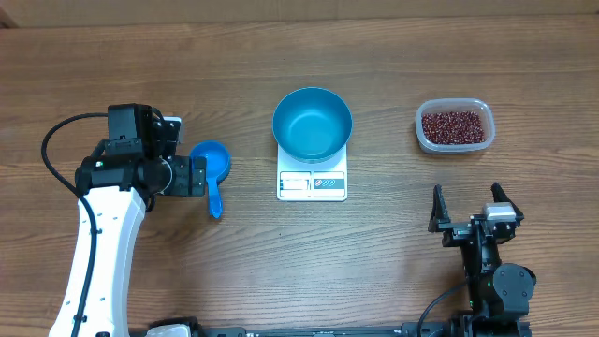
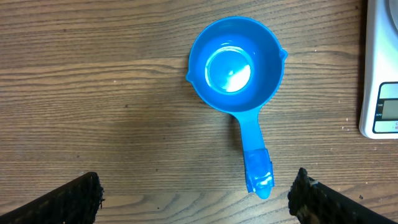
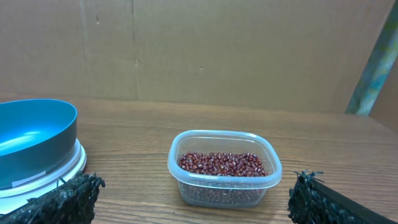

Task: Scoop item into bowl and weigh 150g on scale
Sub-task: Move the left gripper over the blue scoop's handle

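You are getting bright, even light in all three views, and it is coming from overhead. Shadows are falling soft and faint, close beside the bowl (image 1: 313, 124) and the scale (image 1: 312, 183). In the left wrist view a white glare patch is sitting in the bottom of the scoop (image 2: 231, 70), and the scale's white top is washing out at the right edge. In the right wrist view the beans (image 3: 221, 164) are showing fairly sharp in the tub (image 3: 184, 184), while the brown wall (image 3: 186, 50) behind is looking duller. The table (image 1: 187, 56) grain is reading crisp.
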